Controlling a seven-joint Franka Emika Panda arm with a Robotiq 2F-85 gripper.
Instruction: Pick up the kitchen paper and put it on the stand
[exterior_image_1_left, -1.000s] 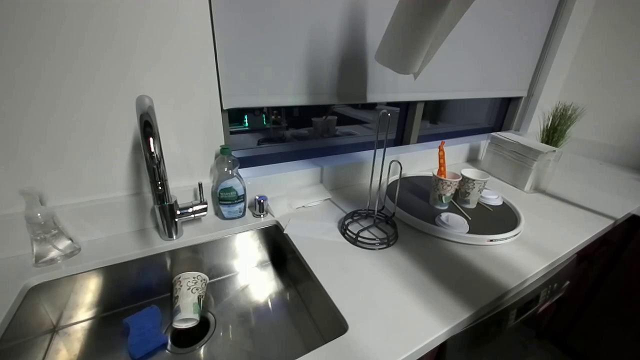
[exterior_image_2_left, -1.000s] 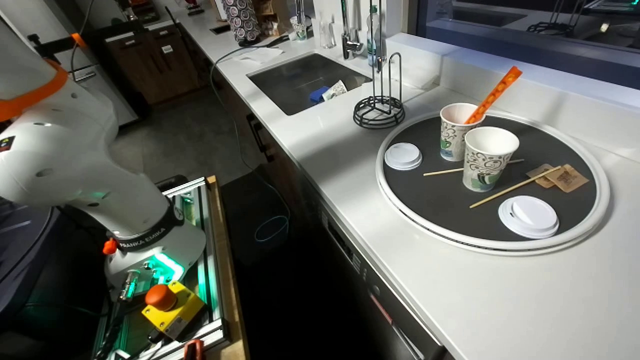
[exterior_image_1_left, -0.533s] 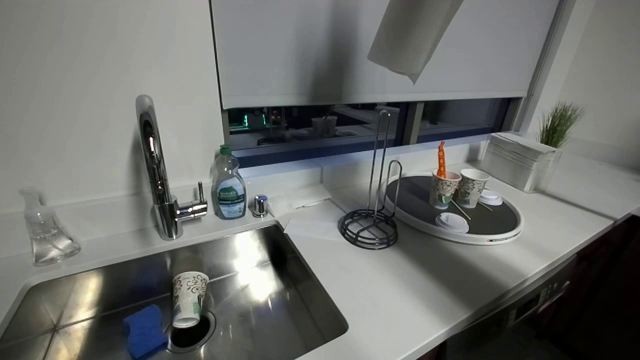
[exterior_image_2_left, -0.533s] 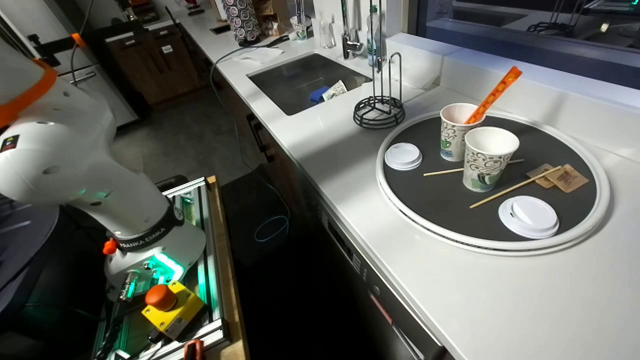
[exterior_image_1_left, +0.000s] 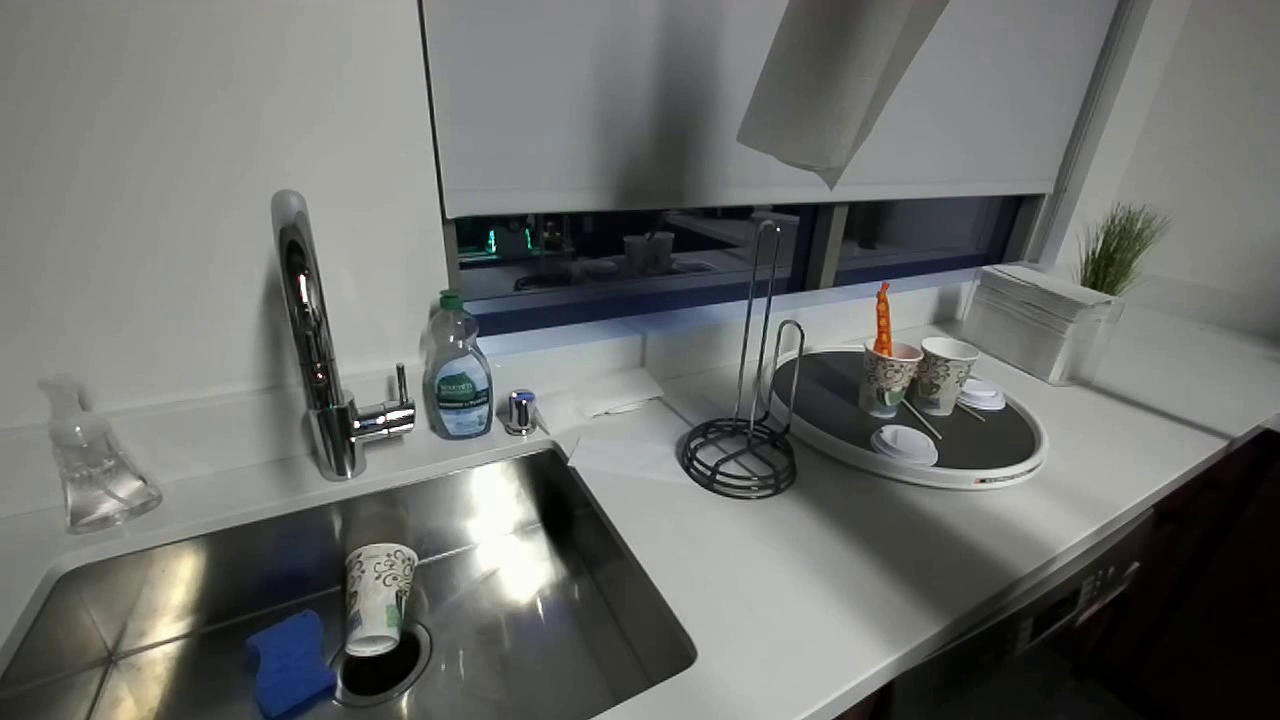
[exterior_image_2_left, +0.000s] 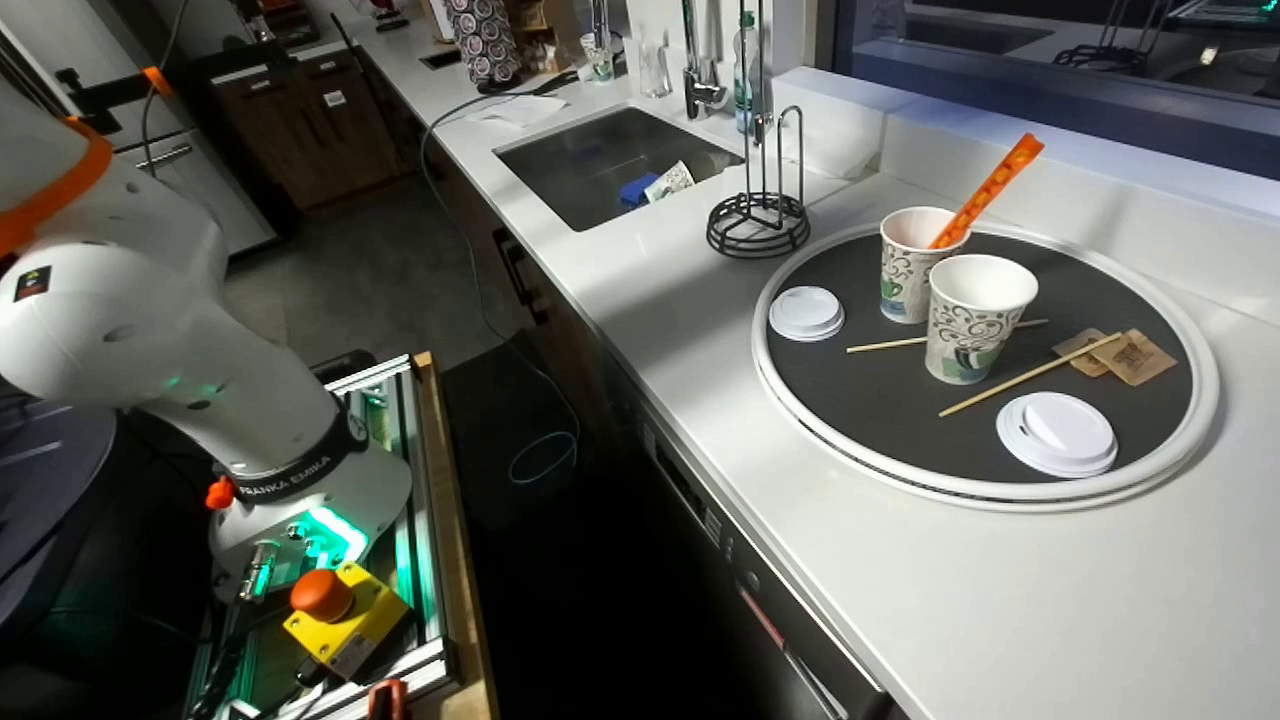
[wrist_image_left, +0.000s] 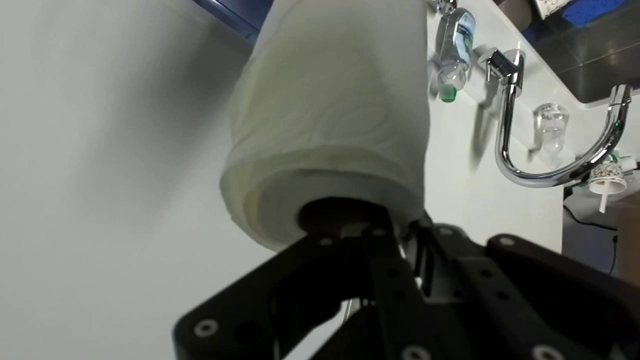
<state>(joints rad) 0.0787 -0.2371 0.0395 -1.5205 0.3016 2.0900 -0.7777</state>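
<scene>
The tilted paper towel roll (wrist_image_left: 330, 90) is clasped at one end by the hand (wrist_image_left: 404, 229); the wire towel holder (exterior_image_1_left: 742, 458) is set on the kitchen counter (exterior_image_1_left: 730, 580).

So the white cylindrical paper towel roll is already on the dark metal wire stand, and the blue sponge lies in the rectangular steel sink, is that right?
Not quite: the white cylindrical paper towel roll isn't on the dark metal wire stand. In an exterior view it hangs tilted in the air, apart from the stand. The blue sponge does lie in the rectangular steel sink.
</scene>
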